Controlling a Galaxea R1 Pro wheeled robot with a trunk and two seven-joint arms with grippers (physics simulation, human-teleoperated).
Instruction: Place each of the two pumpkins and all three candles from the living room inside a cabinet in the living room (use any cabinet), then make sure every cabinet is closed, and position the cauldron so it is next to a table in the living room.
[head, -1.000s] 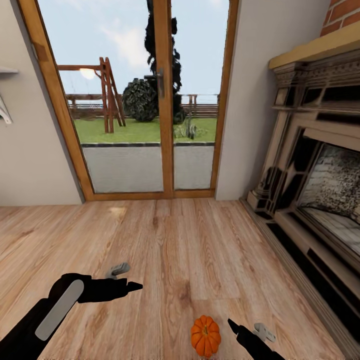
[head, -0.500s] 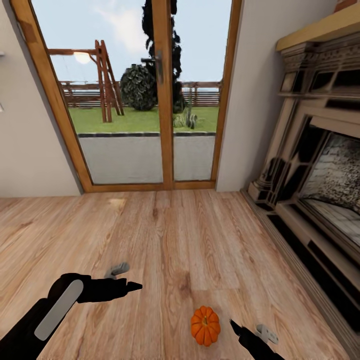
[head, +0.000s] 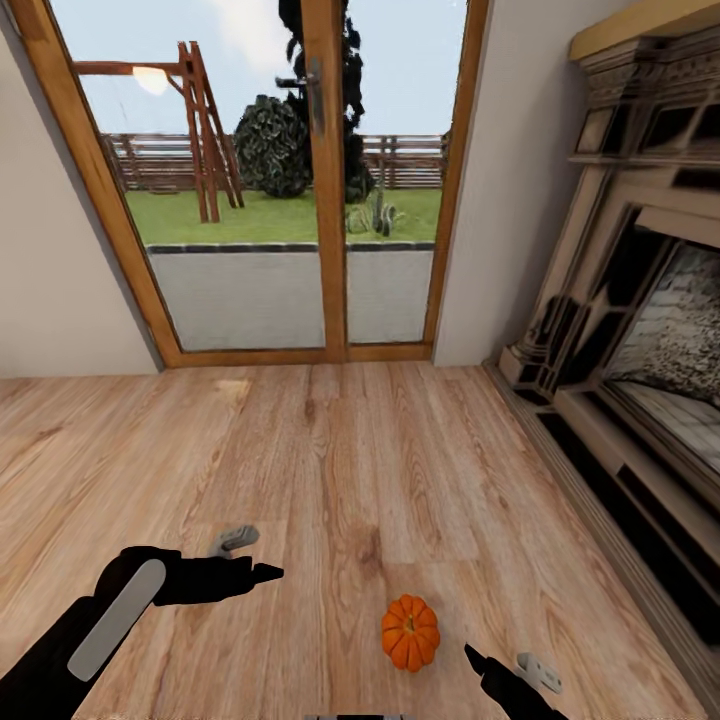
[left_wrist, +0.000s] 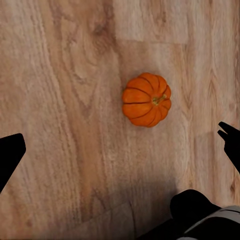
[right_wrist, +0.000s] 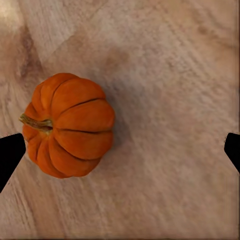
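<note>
Right, here is how I read it from the controls.

Pumpkin: one small orange pumpkin (head: 410, 632) sits on the wooden floor (head: 350, 470), low in my head view and a little toward my right side, well out from the fireplace (head: 640, 340) and the glass door (head: 320, 190).

Right gripper: my right gripper (head: 505, 668) hangs just beside the pumpkin, on its outer side, not touching it. Through the right wrist camera the two dark fingertips (right_wrist: 10, 152) stand far apart at either edge, so the claw is spread wide and holds nothing.

Left gripper: my left gripper (head: 245, 558) is further from the pumpkin, across bare boards. Its tips are also splayed in its wrist camera, nothing between them.

Key relation: the pumpkin (right_wrist: 67, 125) lies off-centre in the right claw's span, crowding one fingertip, with a wide bare gap to the other. Its stem points sideways toward that near tip in that camera, but the pumpkin sits upright.

Nearer arm: the right, clearly.

Next move, as I judge it: shift the right claw sideways until the pumpkin sits midway between the tips, then lower and squeeze across the ribbed body, not along the stem.

Risk: closing from here would likely nudge it and let it roll.

Cabinet, candles, cauldron: I have nothing to report on these yet.
</note>
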